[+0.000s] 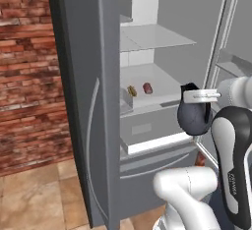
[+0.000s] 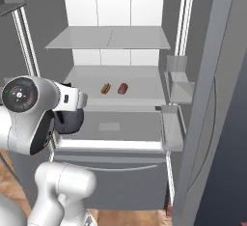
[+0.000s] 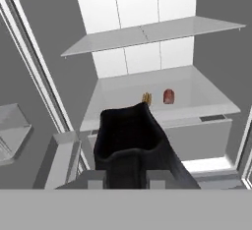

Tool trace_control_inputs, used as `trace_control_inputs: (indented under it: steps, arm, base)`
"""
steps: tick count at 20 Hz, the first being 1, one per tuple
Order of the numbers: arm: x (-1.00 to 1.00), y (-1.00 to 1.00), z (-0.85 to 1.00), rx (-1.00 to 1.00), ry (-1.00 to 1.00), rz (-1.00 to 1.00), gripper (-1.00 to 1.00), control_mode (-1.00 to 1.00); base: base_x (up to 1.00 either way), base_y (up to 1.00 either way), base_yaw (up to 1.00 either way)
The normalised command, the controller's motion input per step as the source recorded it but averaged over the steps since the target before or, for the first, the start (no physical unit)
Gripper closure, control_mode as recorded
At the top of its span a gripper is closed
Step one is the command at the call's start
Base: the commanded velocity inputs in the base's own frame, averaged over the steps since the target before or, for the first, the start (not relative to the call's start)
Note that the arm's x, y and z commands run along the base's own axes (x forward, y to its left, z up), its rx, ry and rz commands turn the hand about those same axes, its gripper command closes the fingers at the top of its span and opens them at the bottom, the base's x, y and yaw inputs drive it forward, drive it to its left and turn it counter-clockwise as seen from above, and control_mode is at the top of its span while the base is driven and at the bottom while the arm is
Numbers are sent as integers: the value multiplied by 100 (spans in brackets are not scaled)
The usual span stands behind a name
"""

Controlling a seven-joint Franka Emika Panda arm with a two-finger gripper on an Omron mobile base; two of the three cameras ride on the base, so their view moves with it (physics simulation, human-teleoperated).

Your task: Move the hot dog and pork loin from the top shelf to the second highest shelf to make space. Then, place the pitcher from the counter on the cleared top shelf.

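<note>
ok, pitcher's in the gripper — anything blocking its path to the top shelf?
Nothing visible. The pitcher hangs in front of the open fridge, and the top shelf looks bare. The hot dog and pork loin lie on the shelf below, out of the way.

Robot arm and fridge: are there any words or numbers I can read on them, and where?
One marking: small pale lettering runs down the dark lower section of the white robot arm in the left base view, too small and blurred to read.
No words or numbers show on the open grey fridge, the brown hot dog, the red pork loin or the dark pitcher.
</note>
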Motion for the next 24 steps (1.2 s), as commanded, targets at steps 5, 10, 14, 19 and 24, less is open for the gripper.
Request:
trace_control_inputs:
  steps: [5,10,14,19,24]
  arm:
    - [0,0,0,0,0,0,100,100]
    - [0,0,0,0,0,0,100,100]
    - [4,-3,0,0,0,1,100,-100]
    - [0,-9,0,0,-12,2,100,-100]
    - [-7,-5,9,0,-25,0,100,-100]
  base:
    - [73,-1,0]
    - [58,-11,2]
    - [33,-11,2]
    - [0,0,0]
    - [0,0,0]
